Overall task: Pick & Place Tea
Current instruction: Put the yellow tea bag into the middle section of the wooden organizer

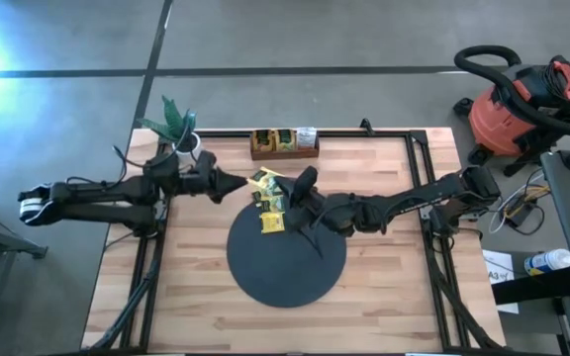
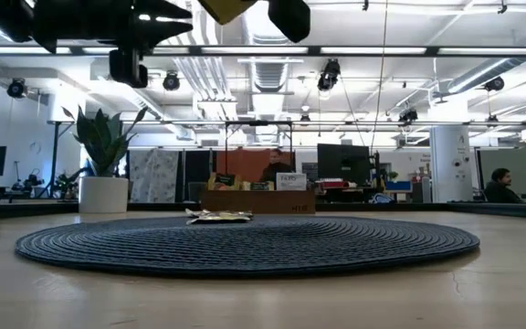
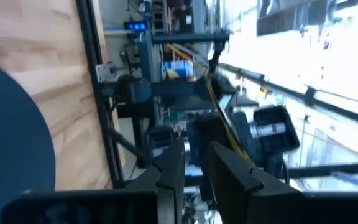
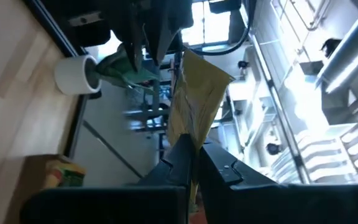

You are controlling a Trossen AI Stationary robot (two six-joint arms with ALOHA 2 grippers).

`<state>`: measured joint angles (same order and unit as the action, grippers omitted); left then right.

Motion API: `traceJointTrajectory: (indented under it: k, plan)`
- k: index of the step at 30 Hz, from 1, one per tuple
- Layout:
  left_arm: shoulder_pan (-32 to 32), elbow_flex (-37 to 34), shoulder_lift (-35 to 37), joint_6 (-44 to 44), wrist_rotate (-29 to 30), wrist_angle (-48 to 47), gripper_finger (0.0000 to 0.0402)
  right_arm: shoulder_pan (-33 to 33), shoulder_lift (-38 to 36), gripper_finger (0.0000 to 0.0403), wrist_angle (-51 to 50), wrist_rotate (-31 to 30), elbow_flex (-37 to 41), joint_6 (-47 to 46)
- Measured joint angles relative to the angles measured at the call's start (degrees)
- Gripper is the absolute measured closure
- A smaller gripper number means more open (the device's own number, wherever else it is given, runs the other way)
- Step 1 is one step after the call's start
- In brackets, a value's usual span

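Yellow tea packet (image 4: 194, 106), one, is held pinched by its lower edge in the right tool (image 4: 194, 158), whose fingers are closed on it; its long axis runs straight out from the fingertips. In the high view this tool (image 1: 300, 188) is raised over the far rim of the black round mat (image 1: 287, 262), near the desk's middle.

Left tool (image 1: 234, 184), one, points toward the right tool from the desk's left side. Its fingers (image 3: 173, 168) stand narrowly apart, and whether anything is gripped cannot be told.

Loose packets (image 1: 268, 203) lie on the mat near its far edge, between the two tools: roughly four or five, yellow and green, overlapping, so the count is uncertain.

Wooden tray (image 1: 283, 144), one, sits at the desk's far edge with packets in it. It lies beyond the held packet, and is judged the likely goal; the right arm is nearer.

White-potted plant (image 1: 178, 129), one, stands at the far left corner.
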<state>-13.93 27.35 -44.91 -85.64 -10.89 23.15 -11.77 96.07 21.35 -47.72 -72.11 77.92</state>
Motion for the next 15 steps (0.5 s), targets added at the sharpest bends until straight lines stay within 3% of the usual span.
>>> traceJointTrajectory:
  k: [5, 11, 15]
  plan:
    - [-2.67, 0.47, 0.33, 1.88, -0.31, 0.56, 0.0333, -0.28, -0.11, 0.0390, -0.12, 0.00, -0.77, 2.22]
    - [-3.61, 0.54, 0.44, 0.01, 3.88, 0.51, 0.0333, -1.51, -0.22, 0.0390, -3.48, -0.24, -0.97, 4.84]
    - [-3.58, 0.59, 0.46, -2.55, 0.72, 0.91, 0.0333, -1.43, -0.26, 0.0390, -8.54, -2.15, -0.97, 4.86]
